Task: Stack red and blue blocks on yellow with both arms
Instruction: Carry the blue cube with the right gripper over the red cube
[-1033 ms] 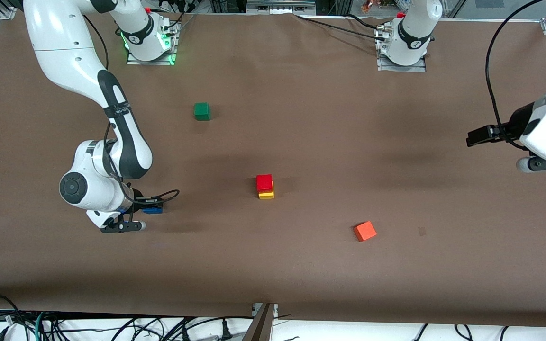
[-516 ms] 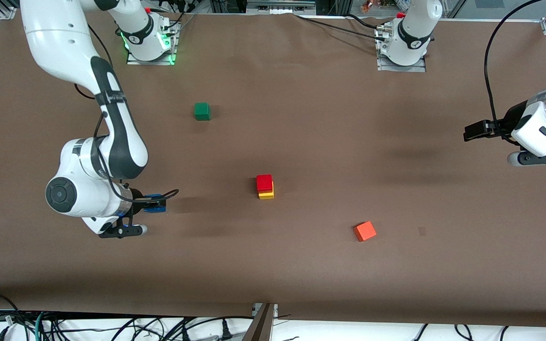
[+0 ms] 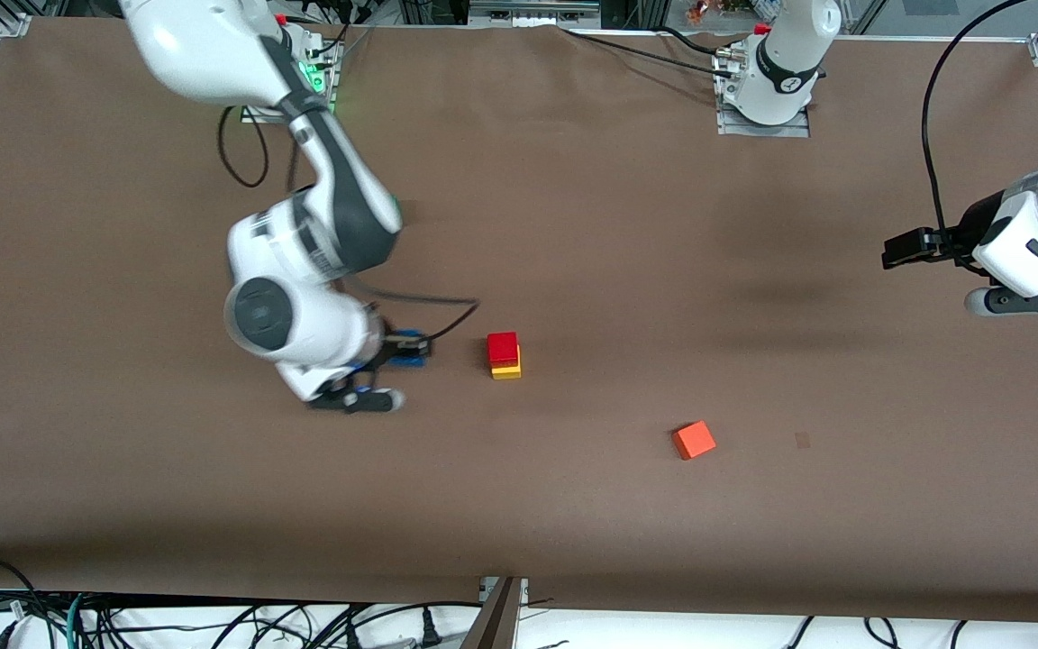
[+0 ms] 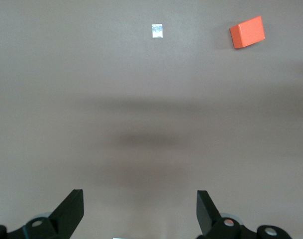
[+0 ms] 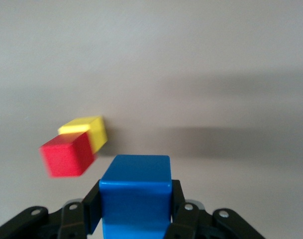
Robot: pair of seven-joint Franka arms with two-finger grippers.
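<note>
From the front view, the brown worktop (image 3: 573, 225) has a red block (image 3: 502, 347) sitting on top of a yellow block (image 3: 508, 368) near the middle. An orange block (image 3: 693, 440) lies alone, nearer to the camera and more toward the left arm's end of the worktop. The right arm reaches out from its base, and the right claw (image 3: 397, 351) is up in the air just beside the red and yellow stack, on the right arm's side of it. A bit of the blue block (image 3: 409, 359) shows in that claw. The left arm waits at its own end of the worktop, and the left claw (image 3: 905, 251) hangs over bare worktop, well apart from all the blocks. In the left wrist view, the left claw (image 4: 140, 211) has its two black fingers (image 4: 69, 211) wide apart with nothing between them. The orange block (image 4: 247, 32) lies on the worktop well away from the claw, and a small pale patch (image 4: 157, 31) is on the worktop near it. In the right wrist view, the right claw (image 5: 135, 209) is clamped on the blue block (image 5: 136, 194), with a finger pressed on each side. The red block (image 5: 67, 154) and the yellow block (image 5: 86, 130) under it are close by, on the worktop (image 5: 191, 59).
</note>
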